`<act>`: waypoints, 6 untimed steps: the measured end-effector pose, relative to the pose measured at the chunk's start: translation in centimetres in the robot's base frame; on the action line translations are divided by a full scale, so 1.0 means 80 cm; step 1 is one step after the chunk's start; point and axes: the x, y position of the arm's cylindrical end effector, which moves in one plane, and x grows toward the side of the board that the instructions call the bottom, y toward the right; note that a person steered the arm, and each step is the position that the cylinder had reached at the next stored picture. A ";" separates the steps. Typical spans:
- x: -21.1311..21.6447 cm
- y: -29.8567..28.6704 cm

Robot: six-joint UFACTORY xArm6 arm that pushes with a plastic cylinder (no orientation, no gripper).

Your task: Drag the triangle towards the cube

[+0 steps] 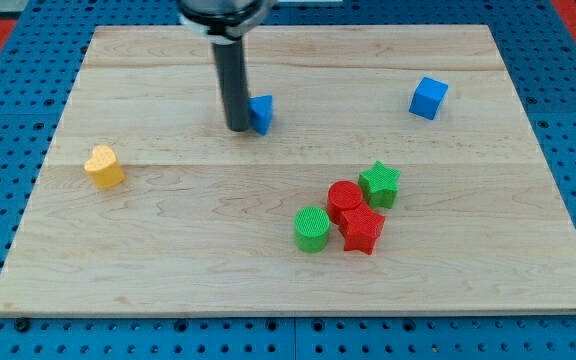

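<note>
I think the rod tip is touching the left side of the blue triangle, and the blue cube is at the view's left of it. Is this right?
Not quite. In the camera view my tip is at the left side of the blue triangle, but the blue cube is at the view's right of it.

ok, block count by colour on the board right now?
Blue: 2, the blue triangle against my tip on its right in the view, and the blue cube
Red: 2, the red cylinder and the red star
Green: 2, the green star and the green cylinder
Yellow: 1, the yellow block
Total: 7
</note>
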 end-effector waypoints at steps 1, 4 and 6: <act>0.000 0.068; -0.019 0.051; -0.040 0.167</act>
